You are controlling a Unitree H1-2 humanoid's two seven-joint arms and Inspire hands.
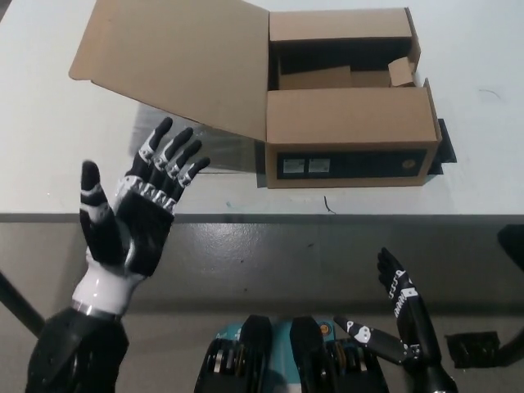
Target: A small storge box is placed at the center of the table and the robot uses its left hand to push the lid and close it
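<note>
The brown cardboard box [348, 139] stands with its lid [176, 61] open; the left hand [135, 213] is splayed, empty.

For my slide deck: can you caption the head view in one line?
Open left hand raised before the table, below the cardboard box's open lid; right hand rests low.

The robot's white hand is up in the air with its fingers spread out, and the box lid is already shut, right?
Not quite. The left hand is raised with its fingers spread, but the lid is not shut: the head view shows it swung open to the left of the box, whose inside is visible. The right hand rests low.
</note>
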